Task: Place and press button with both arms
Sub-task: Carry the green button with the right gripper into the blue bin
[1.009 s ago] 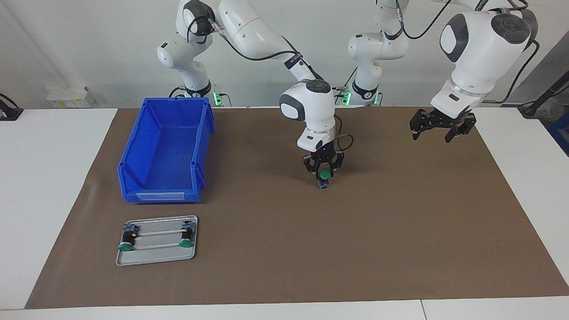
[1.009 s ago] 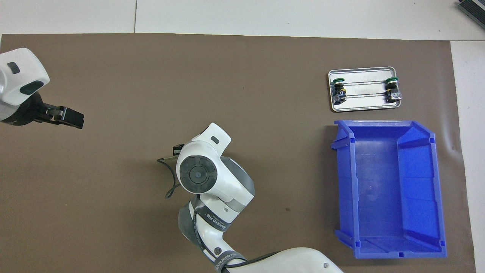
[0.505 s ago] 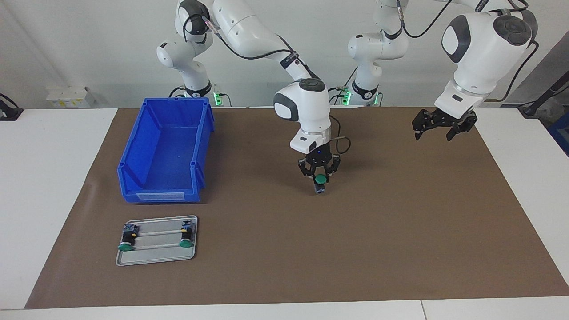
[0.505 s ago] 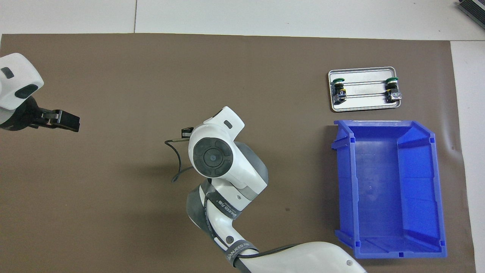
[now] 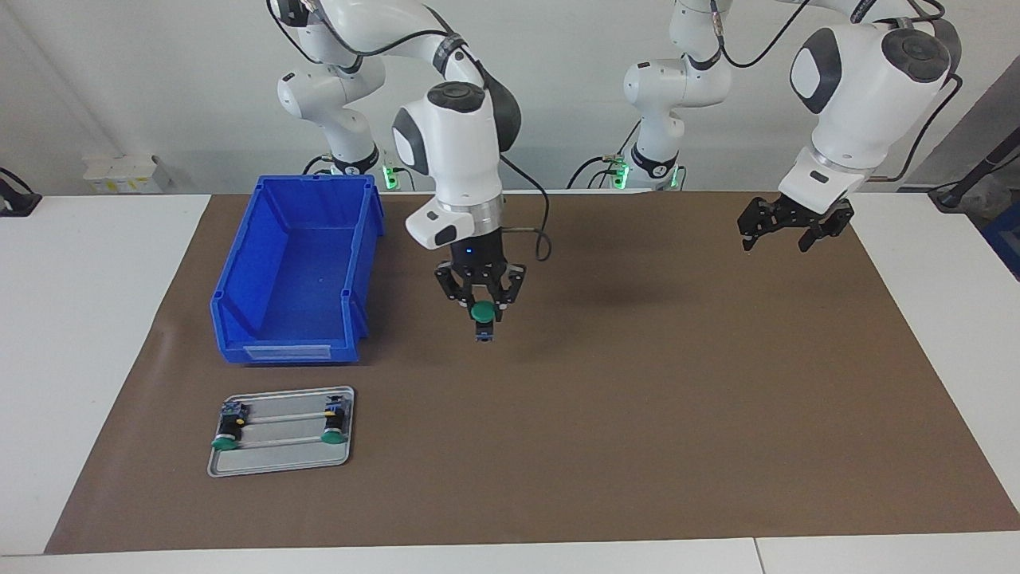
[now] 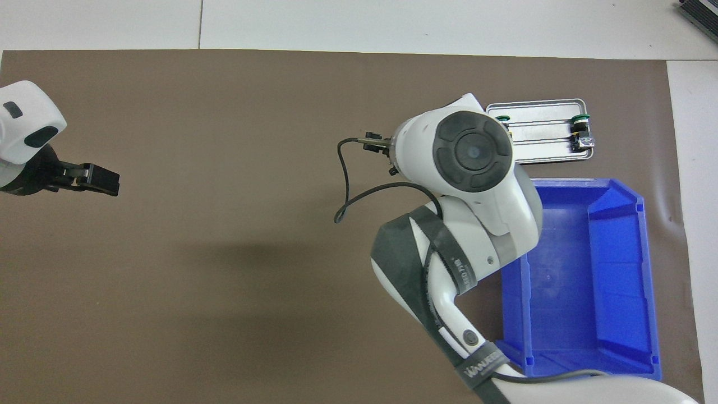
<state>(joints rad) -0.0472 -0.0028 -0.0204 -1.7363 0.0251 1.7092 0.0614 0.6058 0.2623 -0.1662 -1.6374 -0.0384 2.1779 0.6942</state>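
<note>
My right gripper (image 5: pixel 480 316) is shut on the button (image 5: pixel 481 312), whose green cap faces the camera while its dark body hangs below. It is held in the air over the brown mat (image 5: pixel 637 414), beside the blue bin (image 5: pixel 295 271). In the overhead view the right arm's wrist covers this gripper and the button. My left gripper (image 5: pixel 777 237) hangs open and empty above the mat at the left arm's end of the table, and it also shows in the overhead view as the left gripper (image 6: pixel 101 179).
The blue bin (image 6: pixel 583 269) has nothing in it. A small metal tray (image 5: pixel 279 461) lies farther from the robots than the bin and carries two more green-capped buttons (image 5: pixel 227 434) (image 5: pixel 333 426). The right arm's wrist overlaps one end of the tray (image 6: pixel 544 152) in the overhead view.
The right arm has swung the held button from the middle of the mat toward the blue bin, still above the mat. The left gripper has barely shifted.
</note>
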